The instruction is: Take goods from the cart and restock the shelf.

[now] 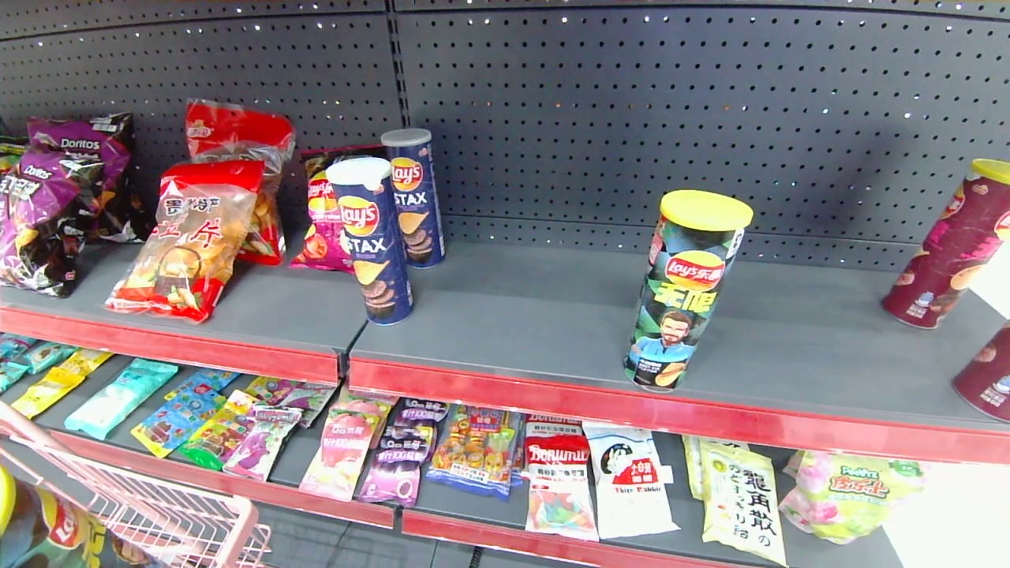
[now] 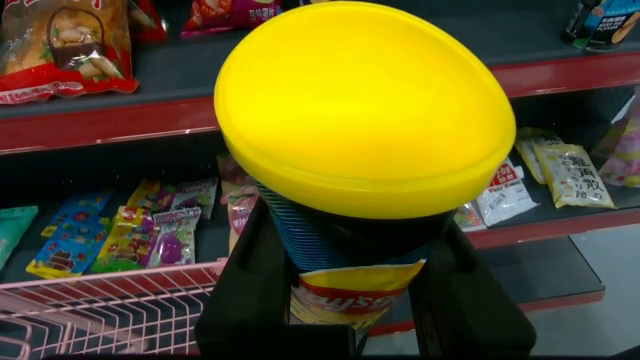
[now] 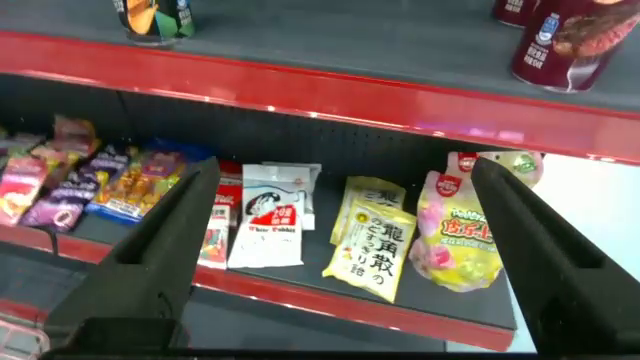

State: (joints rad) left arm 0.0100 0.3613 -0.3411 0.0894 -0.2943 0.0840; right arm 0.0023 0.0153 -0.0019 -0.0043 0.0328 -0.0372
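My left gripper point(image 2: 355, 305) is shut on a dark chip can point(image 2: 345, 290) with a wide yellow lid, its black fingers point(image 2: 250, 290) pressing both sides of the can's body. This can stands above the pink wire cart point(image 2: 110, 305), in front of the shelves. In the head view the same kind of can point(image 1: 39, 528) shows at the lower left corner beside the cart point(image 1: 181, 517). My right gripper point(image 3: 345, 175) is open with nothing between its fingers, and it faces the lower shelf's snack packets point(image 3: 270, 215). Another yellow-lidded can point(image 1: 688, 288) stands upright on the grey upper shelf point(image 1: 521, 315).
Two blue chip cans point(image 1: 390, 221) and several snack bags point(image 1: 189, 237) fill the upper shelf's left part. Maroon cans point(image 1: 951, 248) stand at its right end. Bare shelf lies between the blue cans and the yellow-lidded can. The red shelf edge point(image 1: 631, 410) overhangs the lower shelf.
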